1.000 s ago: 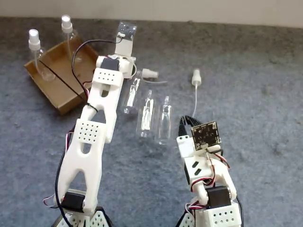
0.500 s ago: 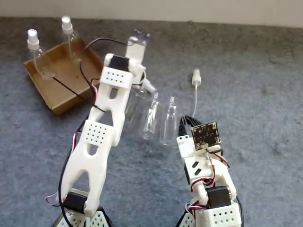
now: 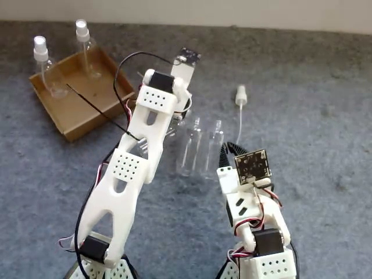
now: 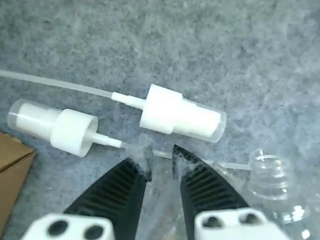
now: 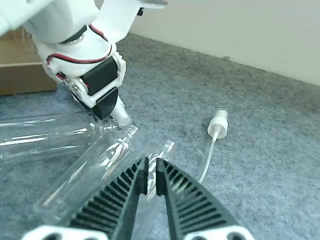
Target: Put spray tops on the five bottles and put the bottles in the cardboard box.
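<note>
Three clear bottles without tops lie on the grey carpet (image 3: pixel 325 116); two show side by side (image 3: pixel 192 145) (image 3: pixel 212 148), and the third (image 5: pixel 45 135) lies partly under the left arm. My left gripper (image 4: pixel 160 157) is closed low over two white spray tops (image 4: pixel 180 112) (image 4: pixel 55 127), with the thin tube of one running between its fingertips. A bottle neck (image 4: pixel 267 170) lies just beside it. Another spray top (image 3: pixel 241 96) with its long tube lies farther right. My right gripper (image 5: pixel 152 167) is shut and empty, low over the bottles near a bottle neck (image 5: pixel 167 146).
The cardboard box (image 3: pixel 72 125) sits at the back left, and two bottles with spray tops (image 3: pixel 40 55) (image 3: pixel 82 35) stand upright in it. A black cable from the left arm crosses above the box. Open carpet lies to the right.
The left arm has swung to the right, away from the box, and now stands over the spray tops. The lying bottles have shifted to the right. The right arm has kept still.
</note>
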### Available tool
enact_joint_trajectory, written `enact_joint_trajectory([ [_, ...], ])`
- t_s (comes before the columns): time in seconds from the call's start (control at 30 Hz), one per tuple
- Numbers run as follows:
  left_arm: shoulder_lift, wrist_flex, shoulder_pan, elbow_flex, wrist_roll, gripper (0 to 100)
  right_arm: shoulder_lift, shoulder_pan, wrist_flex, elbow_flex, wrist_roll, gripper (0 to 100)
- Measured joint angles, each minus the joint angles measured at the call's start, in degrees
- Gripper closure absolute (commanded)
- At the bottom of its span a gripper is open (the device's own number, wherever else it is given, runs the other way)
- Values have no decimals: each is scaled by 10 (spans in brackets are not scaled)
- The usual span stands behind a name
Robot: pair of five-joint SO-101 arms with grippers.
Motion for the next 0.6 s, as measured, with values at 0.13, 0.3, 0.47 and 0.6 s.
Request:
enact_joint_trajectory([
  [0.13, -9, 4, -1, 0, 0, 983, 0, 0, 0, 0, 0, 975],
  [0.3, -48, 5, -1, 0, 0, 982, 0, 0, 0, 0, 0, 975],
  [0.47, -85, 9, -1, 0, 0, 976, 0, 0, 0, 0, 0, 975],
  [0.6, -113, 12, -1, 0, 0, 892, 0, 0, 0, 0, 0, 975],
])
